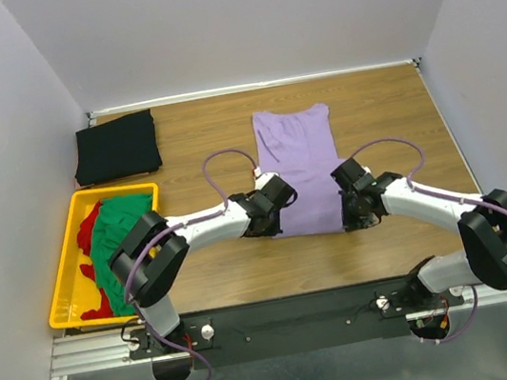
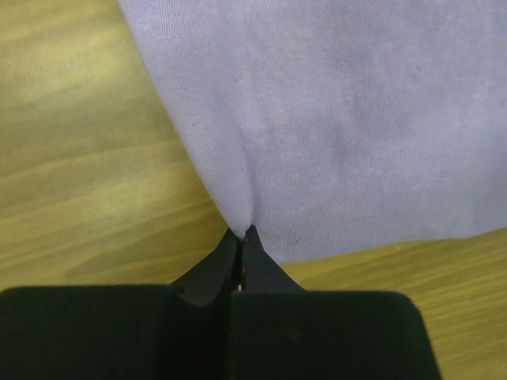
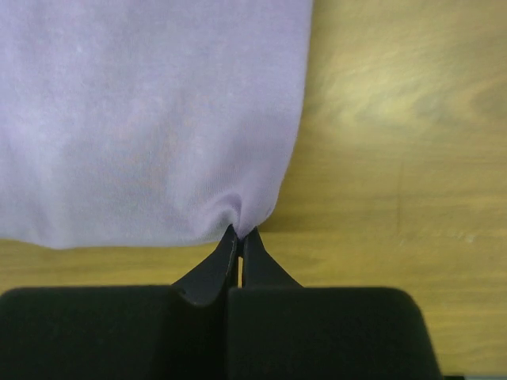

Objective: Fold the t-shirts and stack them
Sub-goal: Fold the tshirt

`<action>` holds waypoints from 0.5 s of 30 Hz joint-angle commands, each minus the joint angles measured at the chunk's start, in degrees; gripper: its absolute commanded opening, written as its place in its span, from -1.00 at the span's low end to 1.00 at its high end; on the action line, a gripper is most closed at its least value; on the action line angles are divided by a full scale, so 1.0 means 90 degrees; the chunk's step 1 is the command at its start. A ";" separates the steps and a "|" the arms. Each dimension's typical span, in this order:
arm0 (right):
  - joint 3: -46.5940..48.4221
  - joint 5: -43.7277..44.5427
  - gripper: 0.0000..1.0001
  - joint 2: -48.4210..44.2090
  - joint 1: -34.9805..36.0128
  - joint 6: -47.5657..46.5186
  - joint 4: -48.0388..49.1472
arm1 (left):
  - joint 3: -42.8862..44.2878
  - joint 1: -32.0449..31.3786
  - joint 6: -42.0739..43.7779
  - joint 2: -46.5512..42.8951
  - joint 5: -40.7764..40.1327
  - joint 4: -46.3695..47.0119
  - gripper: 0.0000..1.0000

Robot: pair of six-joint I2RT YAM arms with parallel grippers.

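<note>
Nearest, along the desk's near edge: a black rail (image 1: 294, 323) carrying both arm bases. From there, left arm (image 1: 206, 224) bent at a raised black elbow, then stretched low and rightward across the wood. Right arm (image 1: 429, 204) mirrored, elbow out by the right wall, forearm reaching leftward. Both wrists angled in toward the middle of the desk (image 1: 198, 141), ending at the near end of the lavender t-shirt (image 1: 300, 168).

Left jaws closed tight, pinching the shirt's near left corner; in the left wrist view, cloth (image 2: 356, 119) gathered to a point right at the tips, bare wood (image 2: 79, 158) to the left. Right jaws closed likewise on the near right corner; in the right wrist view, fabric (image 3: 142, 103) puckered at the tips, hem along the bottom, bare wood (image 3: 396, 119) to the right.

Lavender t-shirt flat at mid-desk, a narrow strip running away from the arms.

Far left corner: black t-shirt (image 1: 116, 147), folded into a neat square. Just nearer, against the left wall: yellow crate (image 1: 72, 291) holding a crumpled green t-shirt (image 1: 119, 226) over a red t-shirt (image 1: 88, 226). Left elbow hanging over the crate's near right corner, hiding part of it. Purple cable loops (image 1: 220, 161) arching above each forearm.
</note>
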 commanded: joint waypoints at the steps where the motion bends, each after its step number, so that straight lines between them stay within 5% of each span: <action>1: 0.0037 0.0145 -0.99 -0.0393 0.0805 0.0627 -0.0989 | -0.0900 -0.0647 -0.0476 -0.0588 0.0147 -0.1349 -1.00; 9: 0.0075 -0.0295 -0.99 -0.1156 0.3560 0.2923 -0.2348 | -0.1830 -0.3011 -0.2487 -0.2259 0.1103 -0.2220 -1.00; 13: 0.0543 -0.0285 -0.99 -0.1342 0.4159 0.3209 -0.2896 | -0.1850 -0.3209 -0.2948 -0.2826 0.1096 -0.2484 -1.00; 15: 0.1136 0.0074 -0.99 -0.1255 0.4110 0.3014 -0.3052 | -0.1908 -0.2695 -0.2784 -0.3254 0.0872 -0.2426 -1.00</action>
